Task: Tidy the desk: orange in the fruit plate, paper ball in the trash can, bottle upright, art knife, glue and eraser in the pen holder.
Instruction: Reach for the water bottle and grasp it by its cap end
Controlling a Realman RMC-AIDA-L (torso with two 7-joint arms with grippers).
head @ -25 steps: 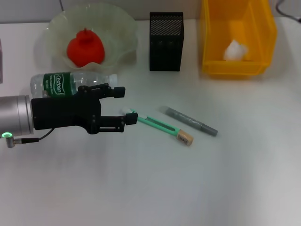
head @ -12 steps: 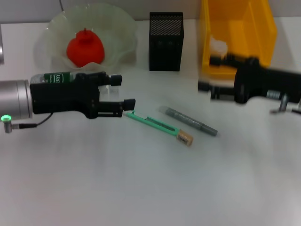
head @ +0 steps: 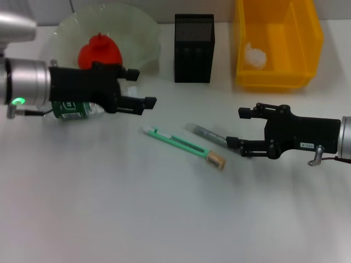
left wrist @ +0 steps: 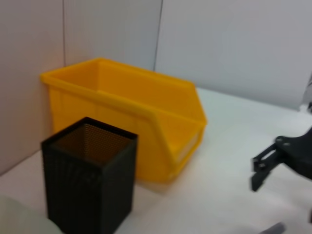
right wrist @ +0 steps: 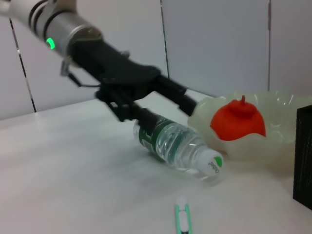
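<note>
The left hand (head: 137, 87) is hanging with its fingers spread and empty over the bottle (head: 74, 108), which is lying on its side on the desk (head: 164, 219) just in front of the fruit plate (head: 140, 38); the orange (head: 98, 53) is sitting in that plate. The right hand (head: 239, 129) is reaching in low, also open and empty, its fingertips seemingly just over one end of the grey glue (head: 211, 137). The art knife (head: 175, 141) is lying beside the glue, the eraser (head: 216, 160) at its end. Open desk is stretching in front. Behind are the pen holder (head: 193, 48) and the trash can (head: 274, 76), the paper ball (head: 255, 55) inside it.
</note>
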